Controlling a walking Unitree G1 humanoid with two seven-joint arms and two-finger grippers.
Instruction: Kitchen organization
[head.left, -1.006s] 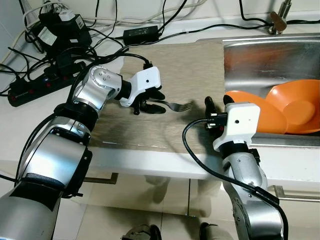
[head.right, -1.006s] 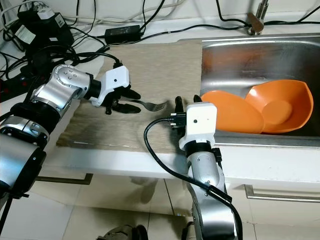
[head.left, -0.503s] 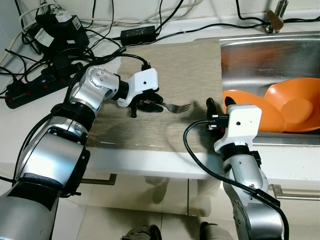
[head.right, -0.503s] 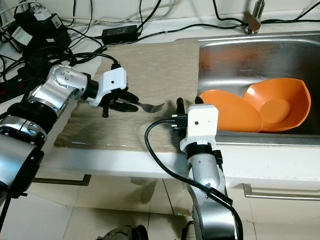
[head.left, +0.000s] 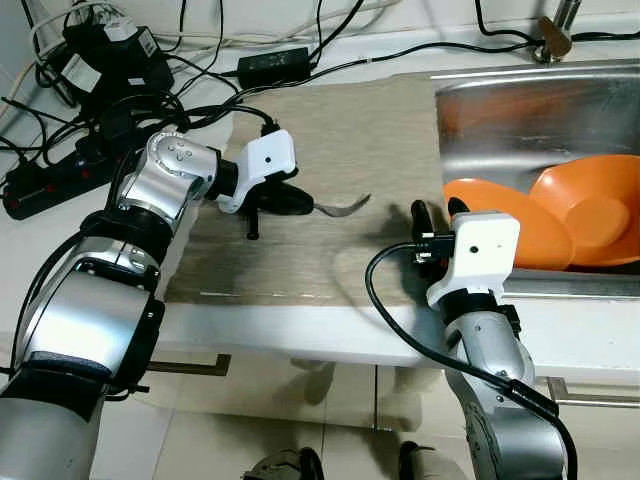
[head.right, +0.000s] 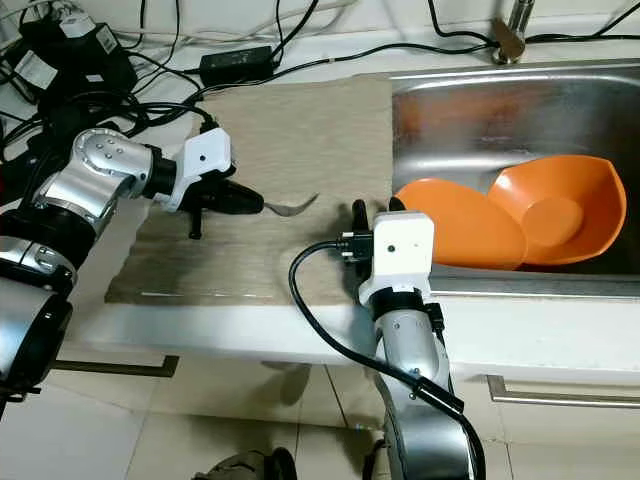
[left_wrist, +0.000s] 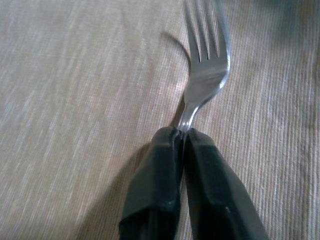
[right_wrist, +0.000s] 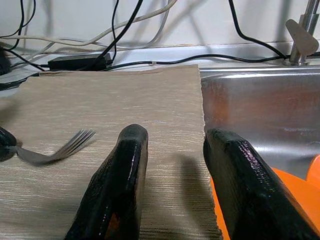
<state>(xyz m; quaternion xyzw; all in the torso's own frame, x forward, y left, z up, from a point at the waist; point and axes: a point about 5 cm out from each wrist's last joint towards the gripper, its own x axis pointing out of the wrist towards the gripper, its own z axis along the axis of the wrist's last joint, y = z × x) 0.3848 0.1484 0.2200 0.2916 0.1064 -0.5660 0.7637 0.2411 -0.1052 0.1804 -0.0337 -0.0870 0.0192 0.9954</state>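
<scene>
— Two pincers at work, nearest first: why does the right gripper (head.left: 424, 226) sit where it does?

— It hangs at the counter's front edge, its black fingers (right_wrist: 118, 190) spread well apart with nothing between them. My guess is that it waits there, at the seam between mat and sink, ready to receive or to reach either way. Just beyond its fingertips lies the beige mat (head.left: 385, 150); to its right, close by, the steel sink (head.right: 470, 110) holds an orange plate (head.right: 455, 225) with an orange bowl (head.right: 560, 210) leaning on it.

— And the fork?

— The fork (left_wrist: 207, 70) is off to the right gripper's left and a little farther back, held by the left gripper (head.left: 297, 203). Those fingers (left_wrist: 160, 185) are pressed tight together on the handle, so only the neck and tines stick out ahead of them. It seems to be carried just above the mat, tines pointing towards the sink. The hold at the handle end looks chosen to keep the tines free, perhaps for passing it on or laying it down; which, I cannot say.

— Anything farther back?

— Behind the left gripper, past the mat's far edge, a black power strip (head.left: 55, 175), adapters and tangled cables (head.left: 210, 60) crowd the counter. Behind the sink stands the tap (head.left: 553, 28).
</scene>
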